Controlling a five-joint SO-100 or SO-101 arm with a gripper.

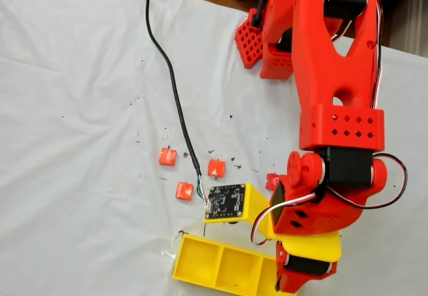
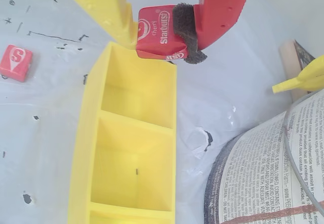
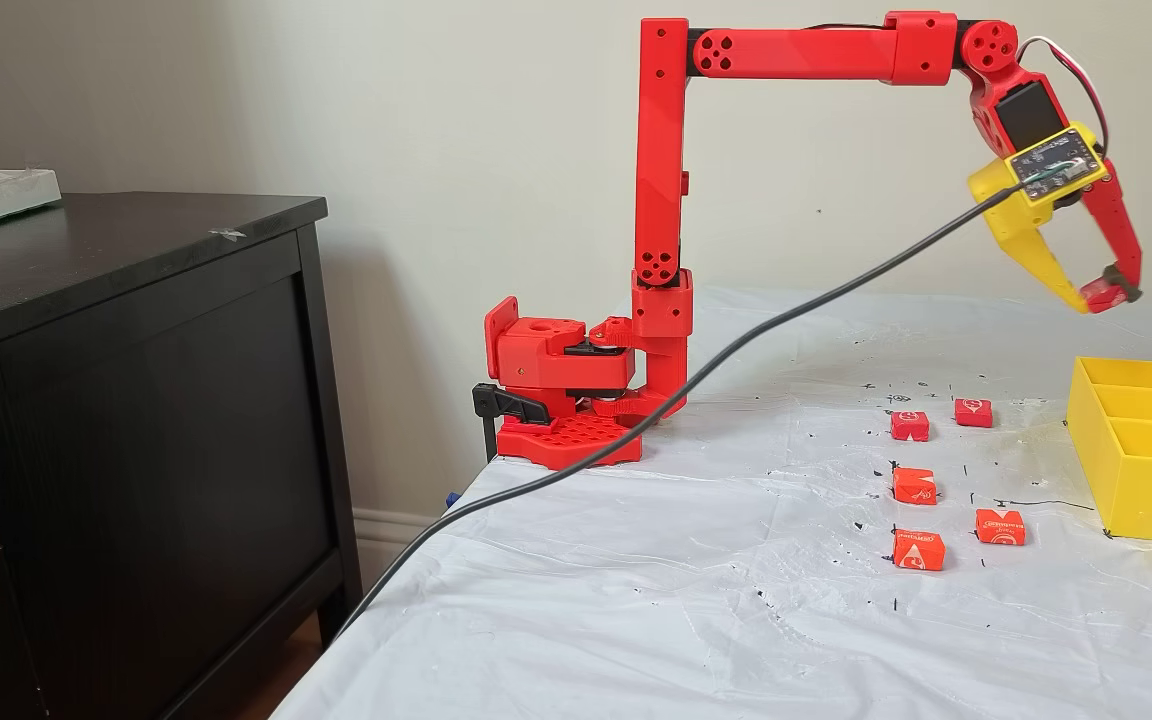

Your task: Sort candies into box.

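White plastic sheeting (image 3: 636, 600) covers the table, and the gripper (image 2: 162, 34) hangs at the top of the wrist view, pinching a red candy (image 2: 157, 32) just above the far compartment of the yellow box (image 2: 91, 133). Five more candies lie loose at centre-right of a fixed view, the nearest (image 3: 1000, 526) just beside the box (image 3: 1136, 470).

Bench (image 3: 636, 600) under a wrinkled, black-flecked white sheet, five red-orange candies (image 3: 914, 485) right of centre, yellow box (image 3: 1136, 445) at the right edge, red arm base (image 3: 566, 440) mid-frame, black cable (image 3: 536, 480) trailing across.
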